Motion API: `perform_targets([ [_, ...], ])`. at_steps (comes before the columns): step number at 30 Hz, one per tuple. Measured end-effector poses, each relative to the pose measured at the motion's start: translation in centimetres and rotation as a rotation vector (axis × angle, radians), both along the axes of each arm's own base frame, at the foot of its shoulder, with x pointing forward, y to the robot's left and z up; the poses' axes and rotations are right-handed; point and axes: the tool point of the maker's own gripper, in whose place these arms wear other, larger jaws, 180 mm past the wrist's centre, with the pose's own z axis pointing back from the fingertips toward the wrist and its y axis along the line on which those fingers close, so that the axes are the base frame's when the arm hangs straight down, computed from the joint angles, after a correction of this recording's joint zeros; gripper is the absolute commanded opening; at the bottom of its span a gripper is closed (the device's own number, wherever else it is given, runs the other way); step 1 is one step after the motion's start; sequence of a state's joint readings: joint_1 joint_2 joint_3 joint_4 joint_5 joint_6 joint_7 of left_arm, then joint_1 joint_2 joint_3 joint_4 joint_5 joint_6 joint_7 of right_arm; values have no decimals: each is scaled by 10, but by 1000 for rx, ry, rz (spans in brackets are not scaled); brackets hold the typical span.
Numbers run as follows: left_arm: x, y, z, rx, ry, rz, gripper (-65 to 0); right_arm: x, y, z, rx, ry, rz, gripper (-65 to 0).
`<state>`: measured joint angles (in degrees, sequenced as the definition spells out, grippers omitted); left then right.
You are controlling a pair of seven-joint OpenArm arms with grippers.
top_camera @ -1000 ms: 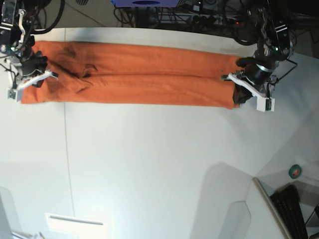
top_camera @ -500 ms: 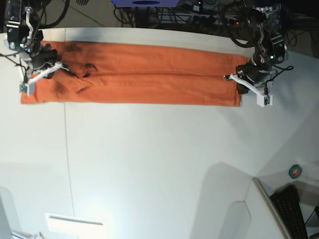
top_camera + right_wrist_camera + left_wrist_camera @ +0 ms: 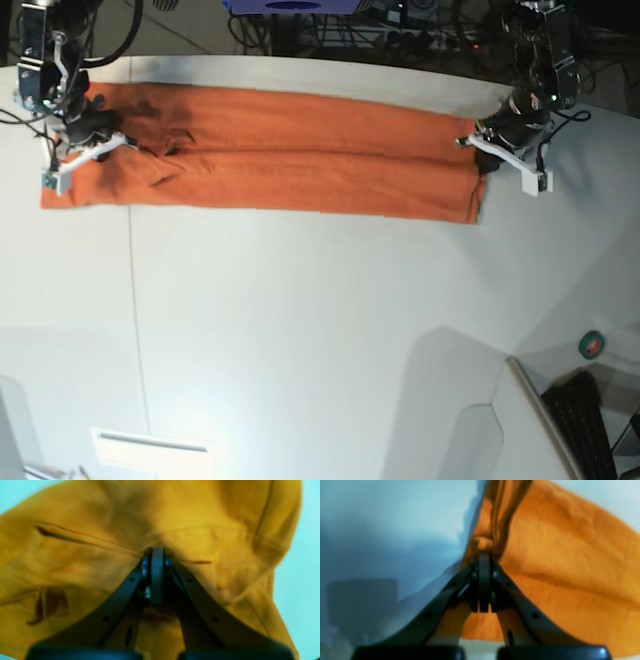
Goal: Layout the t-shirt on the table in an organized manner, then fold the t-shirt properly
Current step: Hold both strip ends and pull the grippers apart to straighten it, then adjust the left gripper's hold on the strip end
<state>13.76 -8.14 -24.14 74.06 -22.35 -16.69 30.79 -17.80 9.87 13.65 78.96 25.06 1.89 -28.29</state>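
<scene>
Plain orange soft-fabric t-shirt (image 3: pixel 290 155) folded into a long band along the far side of the large white matte table (image 3: pixel 320 330), left gripper (image 3: pixel 483 555) pinching its bunched, seemingly lifted end, right gripper (image 3: pixel 157 551) pinching the other.

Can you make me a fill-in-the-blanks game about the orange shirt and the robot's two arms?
1. The t-shirt is the colour ____.
2. The t-shirt lies on a table that is the colour ____.
3. The left gripper has its fingers ____ on the cloth.
4. In the base view, the right gripper holds the shirt's ____ end.

Missing words: orange; white; shut; left
</scene>
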Motion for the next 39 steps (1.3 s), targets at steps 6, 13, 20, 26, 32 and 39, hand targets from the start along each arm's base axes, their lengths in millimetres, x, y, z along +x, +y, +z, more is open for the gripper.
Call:
perform_targets([
  [6, 39, -3, -2, -48, -42, 24, -650, 32, -13, -3, -9, -34, -17, -650],
  [13, 56, -4, 6, -32, -43, 12, -650, 61, -16, -2, 2, -61, -39, -650],
  [20, 38, 1, 34, 43, -87, -26, -650, 62, -19, 16, -34, -77, -3, -650],
  [26, 32, -2, 65, 91, -152, -70, -650, 76, -13, 67, -80, -226, 51, -650],
  [32, 46, -3, 77, 102, -191, -79, -227, 60, -10, 63, -80, -197, 63, -650],
  [39, 73, -7, 45, -138, -178, 44, -72, 53, -9, 59, -79, -181, 67, -650],
])
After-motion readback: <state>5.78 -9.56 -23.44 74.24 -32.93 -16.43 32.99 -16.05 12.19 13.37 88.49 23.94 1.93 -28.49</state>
